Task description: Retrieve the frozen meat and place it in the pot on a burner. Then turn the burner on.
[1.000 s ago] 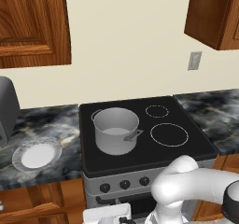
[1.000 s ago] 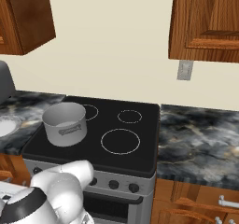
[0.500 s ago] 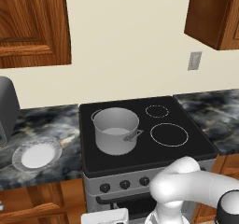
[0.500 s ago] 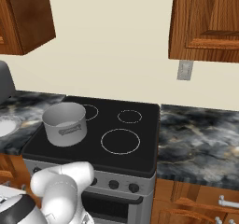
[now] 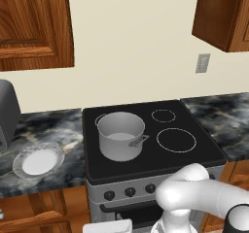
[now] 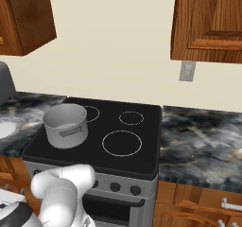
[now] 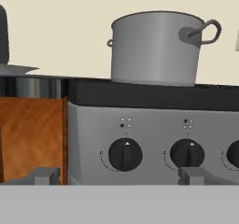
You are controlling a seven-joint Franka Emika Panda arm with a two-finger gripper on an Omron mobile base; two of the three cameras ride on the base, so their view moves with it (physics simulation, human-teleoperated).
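Note:
The grey steel pot [image 5: 120, 135] stands on the stove's front left burner, seen also in the right base view as the pot [image 6: 65, 125]. The hand view faces the stove front from low down, with the pot [image 7: 154, 48] above the control panel. My gripper [image 7: 119, 176] is open, its fingertips [image 7: 44, 175] far apart with nothing between them, level with the knobs [image 7: 125, 154]. The frozen meat is out of view.
A white-centred grey plate [image 5: 39, 160] lies on the dark marble counter [image 5: 48, 130] left of the stove, with a grey appliance [image 5: 7, 113] behind it. The other burners [image 5: 176, 140] are bare. Wooden cabinets [image 5: 34, 23] hang above. My white arm [image 5: 194, 195] is folded low before the oven.
The arm has shifted slightly and sunk a little lower in front of the stove. The pot, the plate and the knobs have not moved.

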